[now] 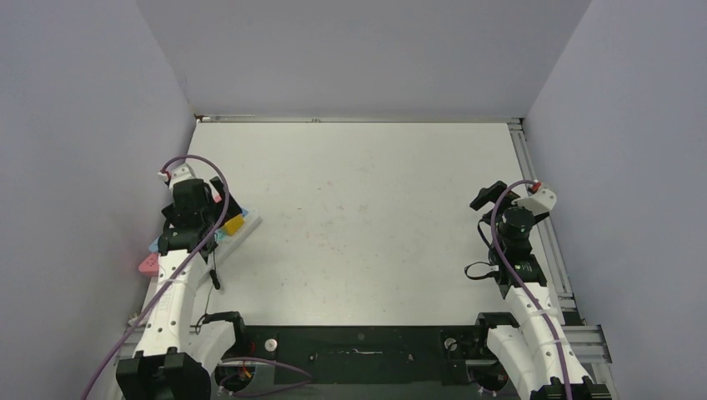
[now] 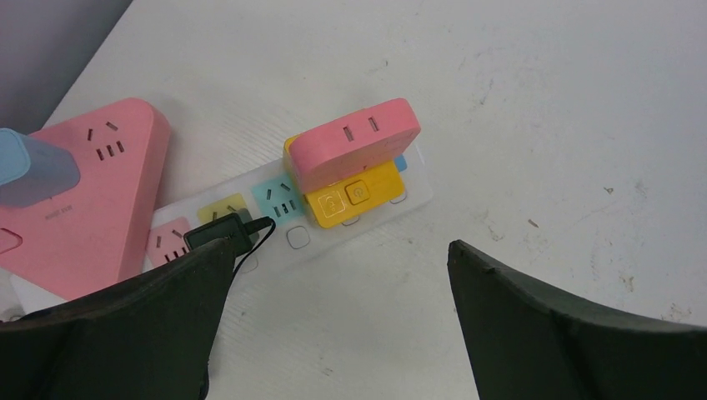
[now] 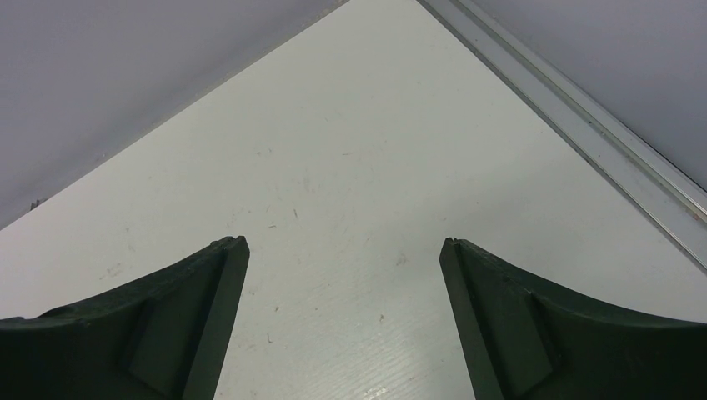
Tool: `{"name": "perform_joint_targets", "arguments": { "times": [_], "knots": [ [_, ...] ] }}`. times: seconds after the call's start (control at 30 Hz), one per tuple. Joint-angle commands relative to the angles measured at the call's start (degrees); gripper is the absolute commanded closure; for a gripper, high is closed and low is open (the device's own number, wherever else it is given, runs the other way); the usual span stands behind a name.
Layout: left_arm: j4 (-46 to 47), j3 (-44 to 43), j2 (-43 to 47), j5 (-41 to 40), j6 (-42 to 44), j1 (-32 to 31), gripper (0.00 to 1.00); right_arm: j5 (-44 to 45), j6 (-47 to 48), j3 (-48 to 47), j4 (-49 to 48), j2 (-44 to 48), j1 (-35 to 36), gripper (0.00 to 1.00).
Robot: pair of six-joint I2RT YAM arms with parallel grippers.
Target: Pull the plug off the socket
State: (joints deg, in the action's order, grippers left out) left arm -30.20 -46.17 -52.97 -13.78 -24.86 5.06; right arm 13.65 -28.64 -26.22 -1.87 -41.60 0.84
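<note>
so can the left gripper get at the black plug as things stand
Probably yes. The left gripper hangs open over the socket, and the black plug sits uncovered just ahead of it. The pink triangle adapter and the yellow block stand near on either side, so room may be tight.

A long white power strip (image 2: 298, 237) with coloured outlets is being seen lying flat near the counter's (image 2: 500, 100) left edge, a black plug (image 2: 218, 230) sitting beside its teal outlet (image 2: 279, 198).

1 socket (image 2: 283, 218), 2 pink adapters (image 2: 354, 142) (image 2: 92, 192), 1 yellow adapter (image 2: 354, 198), 1 black plug (image 2: 218, 231), 1 blue plug (image 2: 33, 167).
</note>
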Motion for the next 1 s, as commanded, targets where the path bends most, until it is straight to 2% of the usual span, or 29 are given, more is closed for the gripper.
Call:
{"name": "perform_joint_targets", "arguments": {
  "times": [0.0,0.07,0.17,0.4,0.57,0.97],
  "knots": [
    [2.9,-0.7,-3.3,2.7,-2.8,0.9,0.0,0.1,-1.0,-0.8,-1.4,0.6,0.0,0.1],
    [3.4,-1.0,-5.2,3.4,-3.0,0.8,0.09,-0.3,-1.2,-0.6,-1.6,0.4,0.0,0.1],
    [3.6,-1.5,-8.1,3.7,-2.8,0.7,0.15,-0.8,-1.4,-0.3,-2.0,0.2,0.0,0.1],
    [2.4,-2.5,-12.3,-0.1,-2.4,0.4,0.19,-1.9,-1.8,0.6,-2.9,0.0,0.0,0.1],
    [3.1,-3.0,-14.9,1.8,-1.7,0.2,0.24,-2.6,-1.9,0.5,-2.9,-0.1,0.0,0.1],
    [7.6,-5.5,-20.2,2.0,-3.2,-0.1,0.17,-3.9,-1.7,0.4,-2.5,0.7,0.0,0.1]
  ]
}}
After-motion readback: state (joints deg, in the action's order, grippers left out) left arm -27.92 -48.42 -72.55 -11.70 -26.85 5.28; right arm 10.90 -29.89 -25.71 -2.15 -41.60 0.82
